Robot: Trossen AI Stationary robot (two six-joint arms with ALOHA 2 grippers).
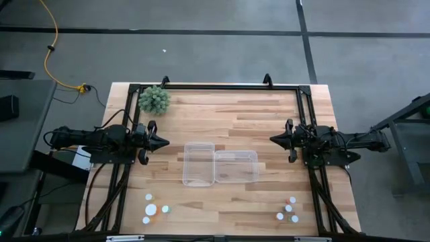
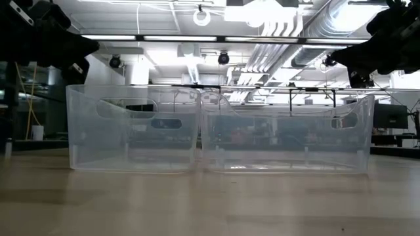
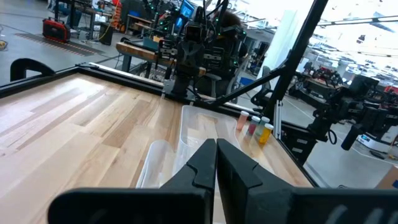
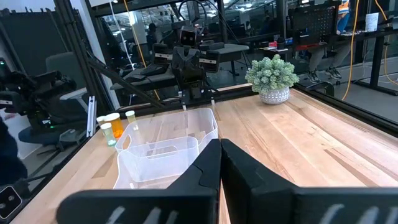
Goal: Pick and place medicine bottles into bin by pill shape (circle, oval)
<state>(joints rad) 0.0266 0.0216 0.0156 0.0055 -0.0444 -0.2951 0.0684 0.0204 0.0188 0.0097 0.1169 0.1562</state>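
Nothing of the sorting had begun, by the look of it; both arms waited at the table's sides, each well clear of the work. The left gripper (image 1: 161, 142) hung over the left edge with its fingers pressed together and holding nothing, pointing inward toward the bins; the right gripper (image 1: 275, 140) mirrored it on the right side, fingers likewise closed on nothing. Two clear bins stood side by side in the middle of the table (image 1: 228, 107), touching or very nearly so, the left bin (image 1: 199, 163) set with its long side running front to back and the right bin (image 1: 236, 166) lying across; neither seemed to hold a bottle. The medicine bottles sat in two groups along the front edge, well apart from the bins: a left group (image 1: 154, 210) of about four near the front-left corner and a right group (image 1: 287, 209) of about four near the front-right corner; pill shapes could not be read from these views. A fuzzy green plant (image 1: 154, 99) sat at the back-left corner, out of the way. The step in hand appeared to be the first pick; the next move would call for one arm to open its fingers, swing toward the front edge and descend over a single bottle, taking care not to topple its close neighbours.
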